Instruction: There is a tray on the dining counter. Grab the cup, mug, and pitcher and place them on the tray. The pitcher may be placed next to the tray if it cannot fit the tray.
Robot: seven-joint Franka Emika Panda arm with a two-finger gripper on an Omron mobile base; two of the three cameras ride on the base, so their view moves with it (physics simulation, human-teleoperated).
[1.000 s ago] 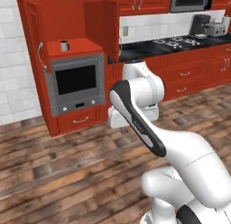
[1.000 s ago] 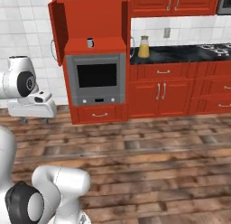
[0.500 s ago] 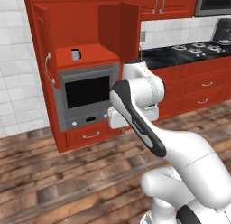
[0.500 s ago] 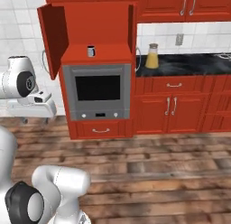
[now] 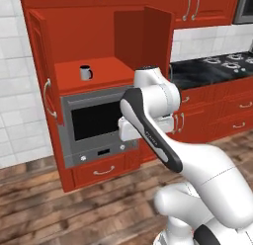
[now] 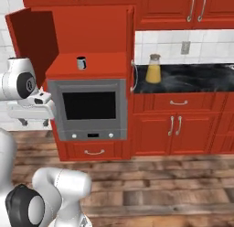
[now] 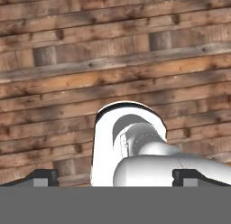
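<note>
Pale grey-white mug point(image 5: 86, 72) with a dark inside and a small dark handle, upright on the red shelf point(image 5: 94, 73) of an open cabinet just above the grey built-in oven point(image 6: 89, 109), toward the shelf's left side. Mustard-yellow pitcher point(image 6: 153, 69) standing to the right on the black wall counter point(image 6: 192, 78), near its left end, well apart from the mug. Gripper point(image 7: 115, 179) pointed down over the wooden floor point(image 7: 115, 60), fingertips point(image 7: 43, 177) spread wide apart with nothing between them
</note>
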